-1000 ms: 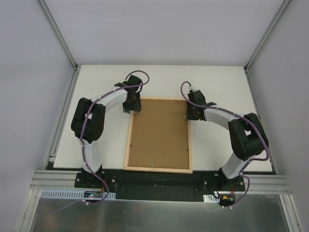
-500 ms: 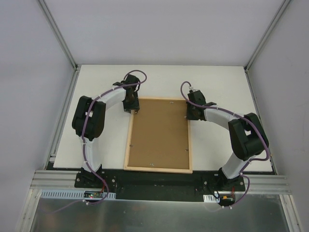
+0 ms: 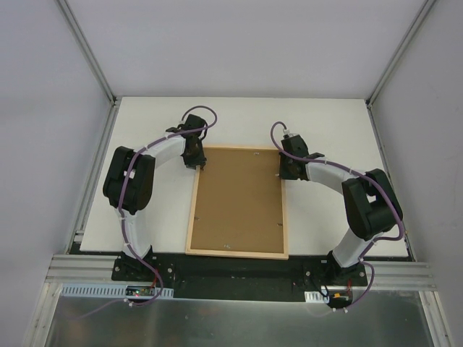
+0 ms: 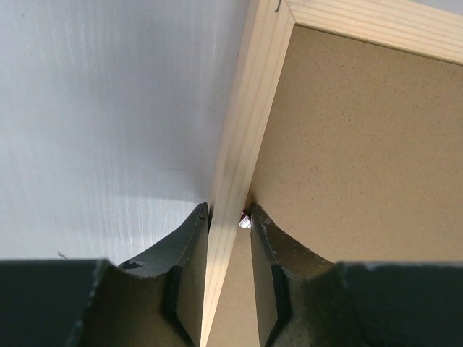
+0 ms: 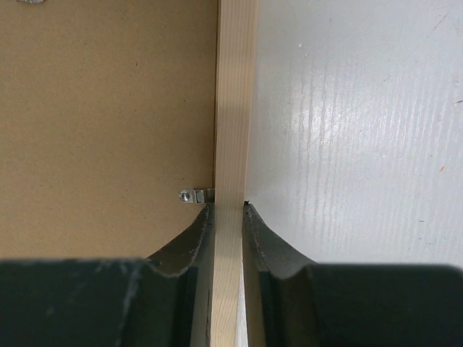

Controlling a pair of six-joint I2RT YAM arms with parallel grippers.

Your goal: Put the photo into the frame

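White table (image 3: 145, 130), frame (image 3: 235, 254) lying face-down btwn both arms, brown backing board (image 3: 239, 202) sitting inside it.
Left gripper (image 4: 229, 213) is pinching the frame's left rail nr the far corner; right gripper (image 5: 226, 206) is clamping the right rail beside a metal clip (image 5: 195, 194). Photo isn't showing anywhere, prob. under the board, so loading is looking done; clips & flipping over seem left.

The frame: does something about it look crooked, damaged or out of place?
Only one thing: the frame lies back up, and its near rail sticks out past the near edge of the white table, over the black strip. Otherwise it lies straight, its brown backing board flat inside; no damage shows.
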